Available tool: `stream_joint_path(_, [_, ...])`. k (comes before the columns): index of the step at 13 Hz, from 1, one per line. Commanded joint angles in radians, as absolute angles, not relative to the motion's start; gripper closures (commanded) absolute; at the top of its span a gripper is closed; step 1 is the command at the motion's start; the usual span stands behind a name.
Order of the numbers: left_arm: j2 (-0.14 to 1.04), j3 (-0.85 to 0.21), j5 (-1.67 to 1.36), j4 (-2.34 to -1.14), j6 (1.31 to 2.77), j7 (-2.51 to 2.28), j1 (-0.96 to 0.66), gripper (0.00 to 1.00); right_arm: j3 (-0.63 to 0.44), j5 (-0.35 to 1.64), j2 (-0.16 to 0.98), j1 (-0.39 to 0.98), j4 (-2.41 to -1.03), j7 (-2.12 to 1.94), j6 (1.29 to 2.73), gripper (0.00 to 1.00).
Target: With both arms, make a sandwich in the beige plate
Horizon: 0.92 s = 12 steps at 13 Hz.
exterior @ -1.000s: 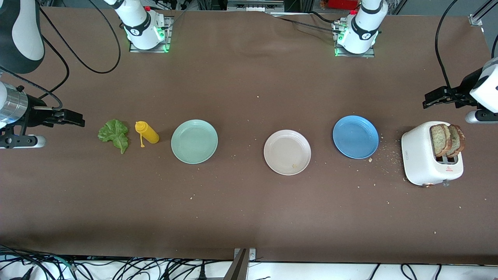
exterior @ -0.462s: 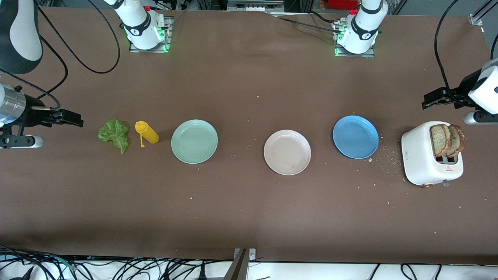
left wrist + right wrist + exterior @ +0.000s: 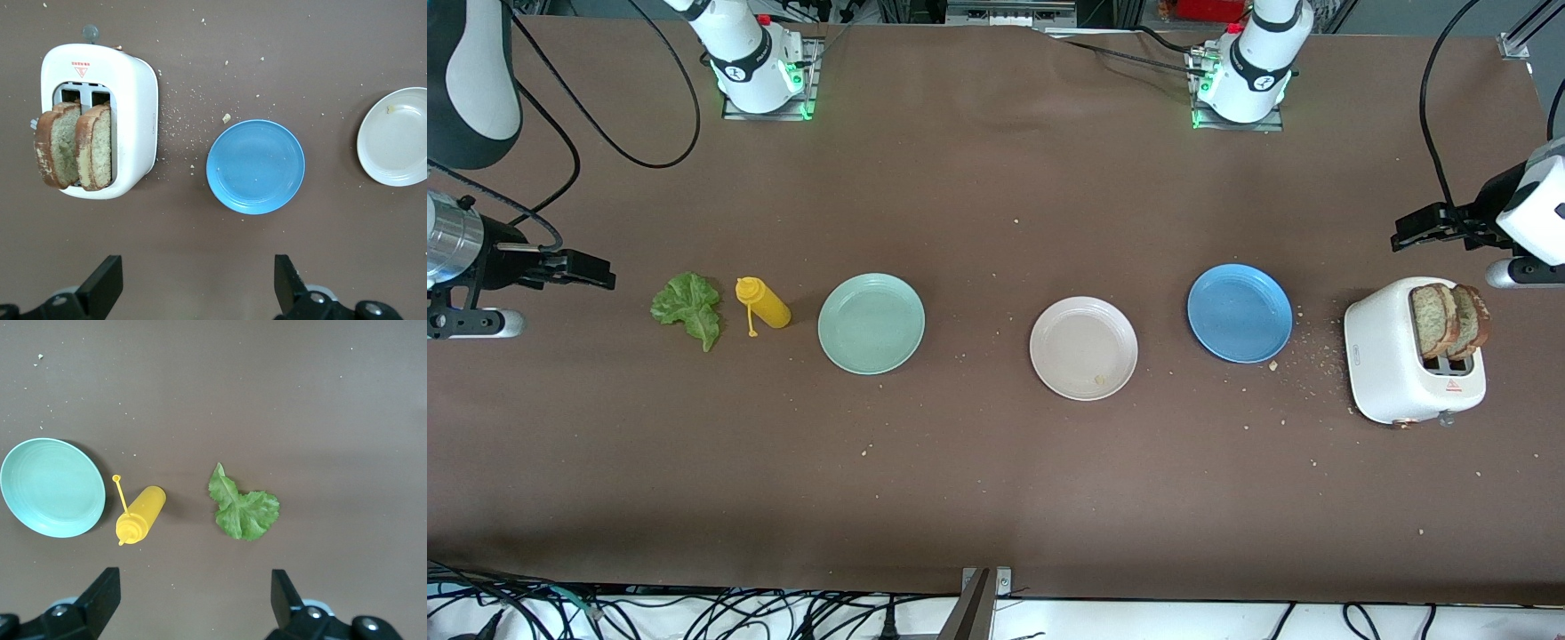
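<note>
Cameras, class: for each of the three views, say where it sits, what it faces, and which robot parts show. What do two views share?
Front view: high, facing both bases; shows beige plate.
Left wrist view: above toaster and blue plate; open left gripper shows.
Right wrist view: above lettuce and mustard bottle; open right gripper shows.
Front and left wrist share the toaster.

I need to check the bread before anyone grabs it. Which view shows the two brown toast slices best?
The left wrist view: the two brown toast slices fill their slots in the white toaster, faces visible. The front view shows them smaller. The right wrist view misses them.
</note>
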<state>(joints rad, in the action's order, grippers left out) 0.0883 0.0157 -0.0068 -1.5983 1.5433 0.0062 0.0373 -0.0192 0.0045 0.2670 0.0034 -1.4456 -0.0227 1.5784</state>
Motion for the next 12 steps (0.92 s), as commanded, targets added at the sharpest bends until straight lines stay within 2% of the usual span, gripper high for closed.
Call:
stream_joint_path(1, [0.098, 0.017, -0.023, -1.568, 1.531, 0.023, 0.043, 0.0, -0.017, 0.002, 0.258, -0.003, -1.447, -0.02, 1.531, 0.0])
stream_joint_path(12, [0.103, 0.008, -0.034, -1.56, 1.525, 0.015, 0.046, 0.0, -0.015, 0.002, 0.259, -0.002, -1.448, -0.02, 1.516, 0.0])
